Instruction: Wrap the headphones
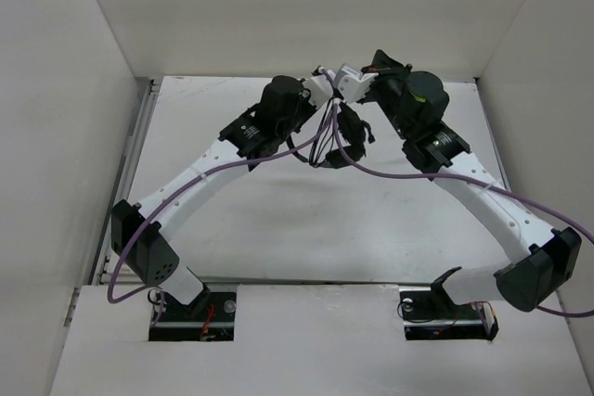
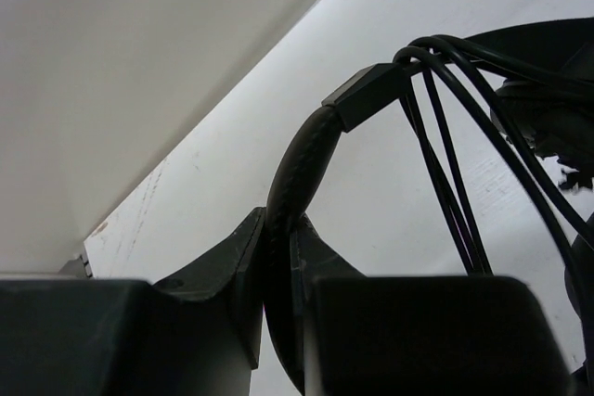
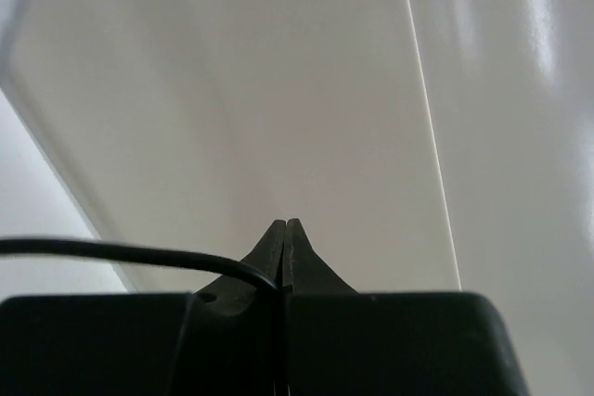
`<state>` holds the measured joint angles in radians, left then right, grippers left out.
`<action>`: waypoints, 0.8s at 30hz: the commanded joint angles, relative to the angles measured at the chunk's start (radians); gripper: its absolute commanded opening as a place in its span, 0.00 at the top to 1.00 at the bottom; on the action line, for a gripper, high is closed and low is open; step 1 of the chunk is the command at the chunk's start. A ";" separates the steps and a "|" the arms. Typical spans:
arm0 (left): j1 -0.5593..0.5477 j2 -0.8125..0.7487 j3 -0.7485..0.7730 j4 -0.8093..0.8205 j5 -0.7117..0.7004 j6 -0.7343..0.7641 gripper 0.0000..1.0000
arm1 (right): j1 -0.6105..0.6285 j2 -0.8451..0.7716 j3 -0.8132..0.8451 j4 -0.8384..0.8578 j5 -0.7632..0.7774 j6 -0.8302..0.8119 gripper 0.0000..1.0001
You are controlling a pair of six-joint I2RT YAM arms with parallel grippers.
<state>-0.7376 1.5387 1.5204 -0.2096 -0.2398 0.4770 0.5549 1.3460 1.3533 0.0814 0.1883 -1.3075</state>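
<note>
The black headphones (image 1: 347, 133) hang above the back middle of the table, between my two wrists. In the left wrist view my left gripper (image 2: 278, 229) is shut on the padded headband (image 2: 302, 159). Several loops of the thin black cable (image 2: 444, 169) hang over the headband's slider, beside an earcup (image 2: 548, 71). In the right wrist view my right gripper (image 3: 285, 229) is shut on the cable (image 3: 139, 252), which runs off to the left. It points up at the white wall. In the top view the left gripper (image 1: 325, 92) and right gripper (image 1: 357, 79) nearly touch.
White walls enclose the table (image 1: 278, 229) at the back and both sides. Thick purple robot cables (image 1: 278, 153) hang along both arms and cross near the headphones. The arm bases sit in slots at the near edge (image 1: 190, 308).
</note>
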 commanded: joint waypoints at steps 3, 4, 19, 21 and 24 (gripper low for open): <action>-0.058 -0.115 0.053 0.027 0.106 -0.044 1.00 | -0.069 -0.013 0.017 0.074 0.040 0.082 0.98; -0.067 -0.120 0.057 0.024 0.115 -0.046 1.00 | -0.077 -0.010 0.015 0.066 0.027 0.115 0.98; -0.142 -0.160 0.170 -0.047 0.200 -0.060 1.00 | -0.189 0.041 -0.011 -0.026 -0.133 0.441 0.99; -0.139 -0.158 0.173 -0.047 0.201 -0.060 1.00 | -0.191 0.041 -0.017 -0.026 -0.138 0.455 0.99; -0.142 -0.158 0.185 -0.050 0.207 -0.067 1.00 | -0.194 0.044 -0.022 -0.026 -0.151 0.465 0.99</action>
<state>-0.8642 1.4334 1.6547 -0.3012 -0.0948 0.4286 0.3702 1.3884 1.3266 0.0292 0.0193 -0.8902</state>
